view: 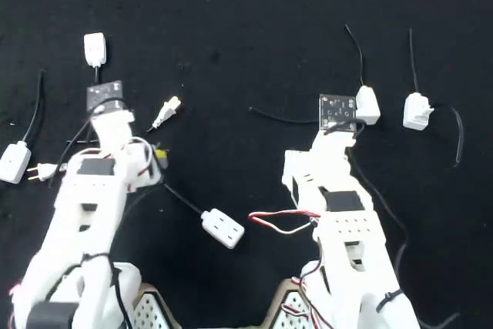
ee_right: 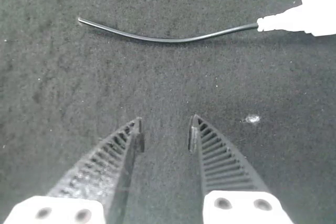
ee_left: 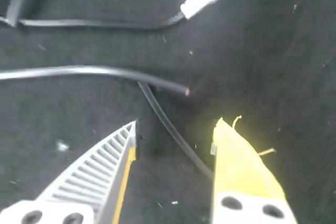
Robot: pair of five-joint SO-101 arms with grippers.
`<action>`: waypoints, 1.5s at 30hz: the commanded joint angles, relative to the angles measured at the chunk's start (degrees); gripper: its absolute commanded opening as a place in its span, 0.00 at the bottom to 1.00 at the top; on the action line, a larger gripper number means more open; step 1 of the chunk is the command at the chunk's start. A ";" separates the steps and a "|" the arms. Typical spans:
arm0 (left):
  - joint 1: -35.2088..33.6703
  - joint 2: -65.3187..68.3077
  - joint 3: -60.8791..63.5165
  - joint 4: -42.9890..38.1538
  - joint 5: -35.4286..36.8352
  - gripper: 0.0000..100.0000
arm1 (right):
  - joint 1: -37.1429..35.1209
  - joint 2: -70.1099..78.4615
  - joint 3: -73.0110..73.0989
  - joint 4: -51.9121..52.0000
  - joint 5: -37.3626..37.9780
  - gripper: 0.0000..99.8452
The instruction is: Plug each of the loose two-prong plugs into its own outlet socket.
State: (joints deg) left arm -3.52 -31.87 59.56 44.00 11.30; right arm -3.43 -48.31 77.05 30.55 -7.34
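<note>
Left gripper (ee_left: 177, 123) gapes wide over the table (view: 231, 44), with a thin black cable (ee_left: 194, 158) running between its jaws and nothing pinched. Right gripper (ee_right: 166, 120) is part-open and empty (just dark cloth below). A loose white plug (view: 166, 112) lies near the left arm, and an outlet socket (view: 223, 227) sits between the arms.

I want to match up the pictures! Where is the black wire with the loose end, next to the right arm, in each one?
High view: the black wire lies just left of the right arm tip.
Right wrist view: the wire runs across beyond the right hand.
Left wrist view: other wires lie by the left hand.
Shared landmark: the white block at the wire's end.
</note>
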 commanded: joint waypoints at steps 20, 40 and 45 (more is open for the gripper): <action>-14.46 25.32 -18.77 24.79 -11.78 0.23 | 0.44 -1.89 -1.71 -1.23 -0.18 0.14; -12.44 25.23 -30.37 43.34 -40.26 0.16 | 0.62 -1.89 -1.80 -1.23 -0.35 0.14; 2.51 25.23 -25.27 43.08 -42.11 0.16 | 1.58 -1.89 -2.51 -0.97 -0.53 0.14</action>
State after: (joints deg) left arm -9.67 -6.55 33.19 86.81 -30.02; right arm -3.43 -48.31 77.05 30.55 -7.34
